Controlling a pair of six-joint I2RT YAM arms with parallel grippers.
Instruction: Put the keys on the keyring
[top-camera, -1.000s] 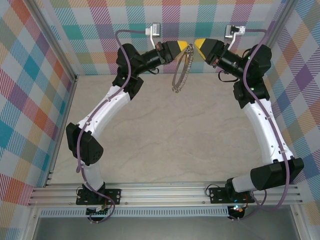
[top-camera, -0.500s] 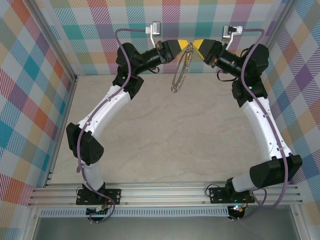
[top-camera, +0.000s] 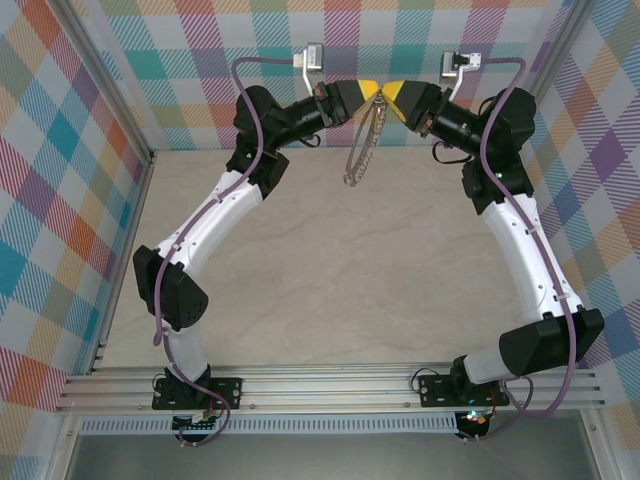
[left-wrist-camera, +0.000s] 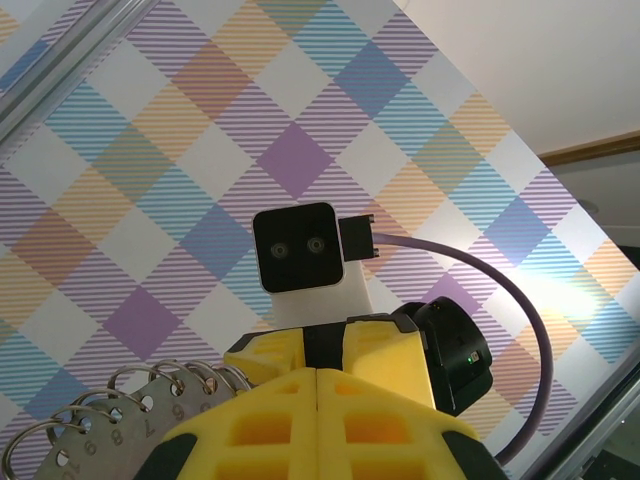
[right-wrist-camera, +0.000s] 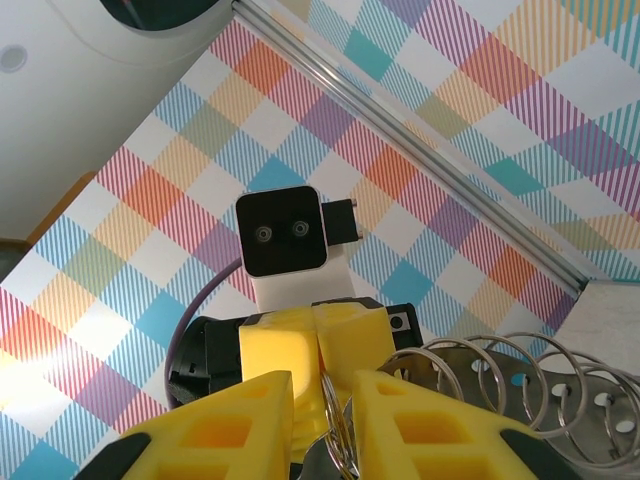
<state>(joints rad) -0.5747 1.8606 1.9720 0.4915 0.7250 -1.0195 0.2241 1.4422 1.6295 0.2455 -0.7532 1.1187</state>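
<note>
Keyring off table, dangling at far wall, top clamped in fully closed left gripper. Right gripper has closed gap since a second ago, now tip to tip with left: handover to ring likely starting. Right jaws narrow, small wire loop between them. Key not made out; contact hidden behind yellow fingers; ring's lower arc cropped in wrist views.

Top view. The left gripper and right gripper stood tip to tip at upper centre, just before the back wall. The keyring hung below them and barred that gap. The table lay open at frame centre, flanked by the left arm and right arm.
</note>
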